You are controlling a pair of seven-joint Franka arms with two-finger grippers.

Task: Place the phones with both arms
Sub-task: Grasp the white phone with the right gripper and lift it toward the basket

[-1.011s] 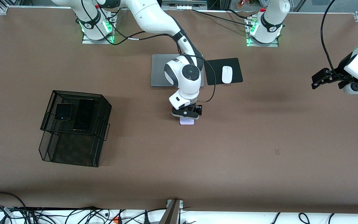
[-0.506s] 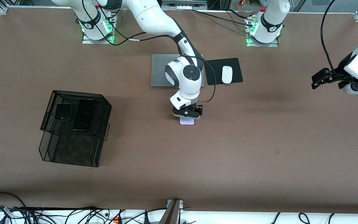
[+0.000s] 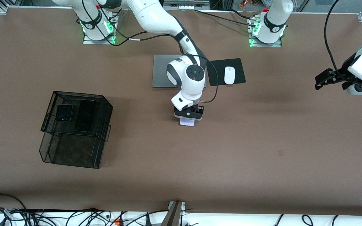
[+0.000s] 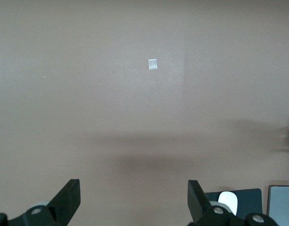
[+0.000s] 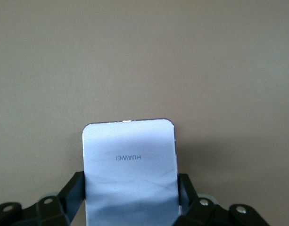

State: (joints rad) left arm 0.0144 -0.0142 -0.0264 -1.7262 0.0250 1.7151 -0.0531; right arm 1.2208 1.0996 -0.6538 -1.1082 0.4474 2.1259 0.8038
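The right gripper [image 3: 188, 116] has its fingers pinching the lavender phone [image 5: 129, 169] by its edges mid-table. With such a thin grip it could slip on the way to the mesh basket [image 3: 50, 125], where two black phones [image 3: 64, 113] already sit. The left gripper [image 4: 134, 202] waits wide open, holding nothing.
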